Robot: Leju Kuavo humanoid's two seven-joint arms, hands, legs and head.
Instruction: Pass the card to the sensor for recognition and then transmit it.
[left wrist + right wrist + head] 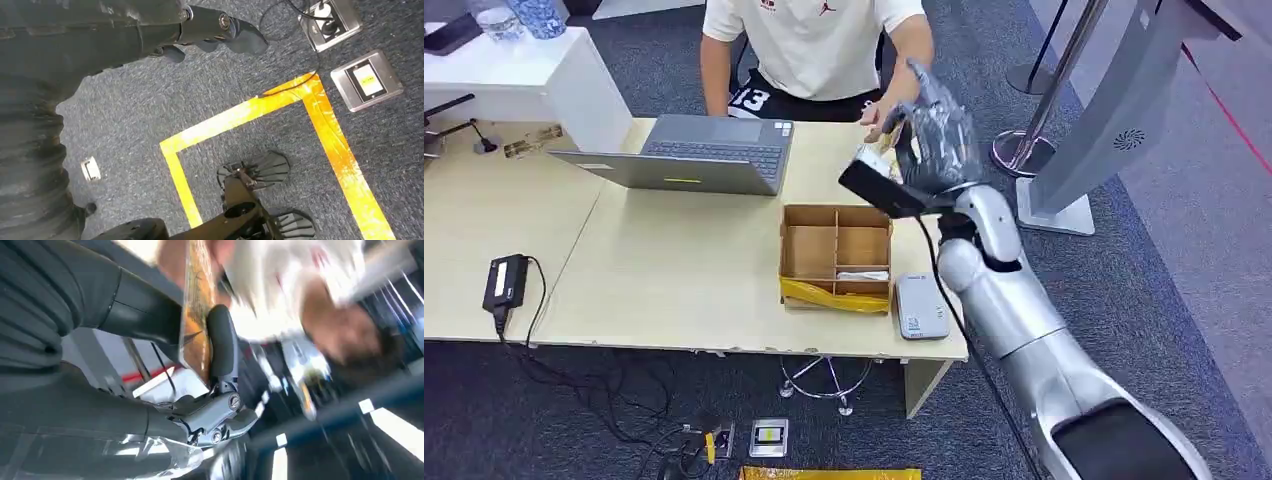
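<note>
**Hand-over to the seated person: hold the card level**

Grey carpet surrounds the bench point(674, 280). Right hand point(929, 140), raised at the far right edge, pinches the card point(196, 320), apparently toward the person's hand point(879, 118). Keep the pinch steady; left hand point(220, 30) hangs, open and empty.

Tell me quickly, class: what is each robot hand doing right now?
Left hand: hangs over the floor, holding nothing; it is open.
Right hand: raised beyond the table's far edge, gripping the card.
</note>
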